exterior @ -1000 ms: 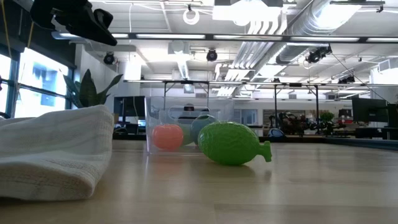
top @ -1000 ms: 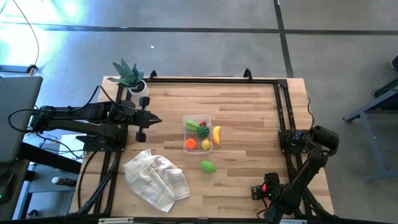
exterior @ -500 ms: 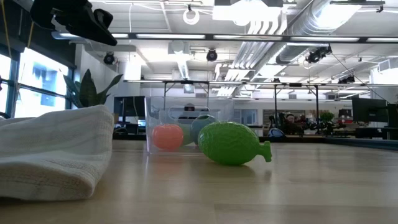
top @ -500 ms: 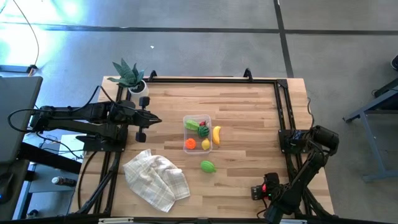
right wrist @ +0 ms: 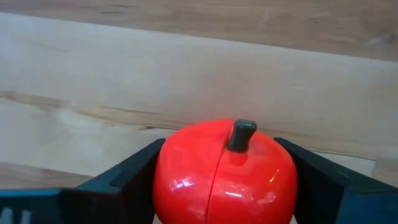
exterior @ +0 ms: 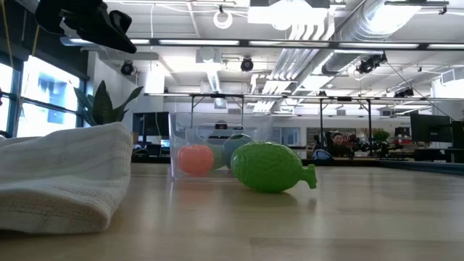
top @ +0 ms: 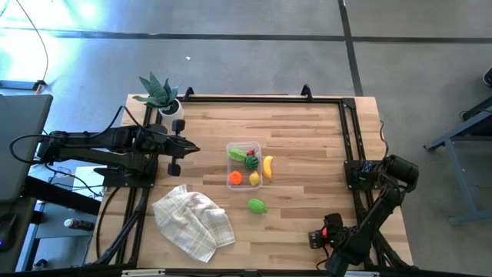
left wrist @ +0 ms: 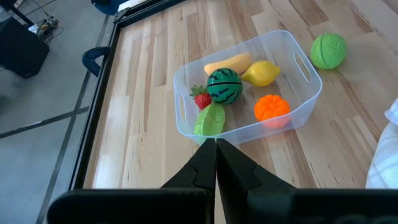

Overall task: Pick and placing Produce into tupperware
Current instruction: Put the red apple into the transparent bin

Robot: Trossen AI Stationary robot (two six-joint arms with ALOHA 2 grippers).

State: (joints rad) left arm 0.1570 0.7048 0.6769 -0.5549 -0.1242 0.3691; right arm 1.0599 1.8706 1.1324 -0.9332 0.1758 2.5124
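A: Right gripper (right wrist: 224,186)? It's at the table's near right corner, low over the wood, fingers clamped on a red apple (right wrist: 224,171), one on each side, stem showing between them.

B: Agreed, gripped across the widest part, probably so it won't roll out. In the high view only a red spot shows at that gripper (top: 332,229), well apart from the tub.

A: Tupperware (top: 244,165) sits mid-table. Inside: green piece (left wrist: 209,119), strawberry (left wrist: 200,99), small watermelon (left wrist: 224,86), orange (left wrist: 272,107), lemon (left wrist: 260,73).

B: Banana (top: 267,165)?

A: High view puts it just outside the tub's right wall, touching or nearly so. Through the clear wall in the left wrist view I can't tell which.

B: Green round fruit (top: 257,205) lies loose on the wood near the tub's near end, so at least that plus the apple are left.

A: Left gripper (left wrist: 216,148) hangs above the table's left side, fingers together, holding nothing, aimed at the tub. Looks parked to keep out of the way.

B: Extras: crumpled cloth (top: 193,221) at near left, potted plant (top: 160,94) at the far left corner.

A: Next, I'd guess the apple needs a long carry across to the tub.
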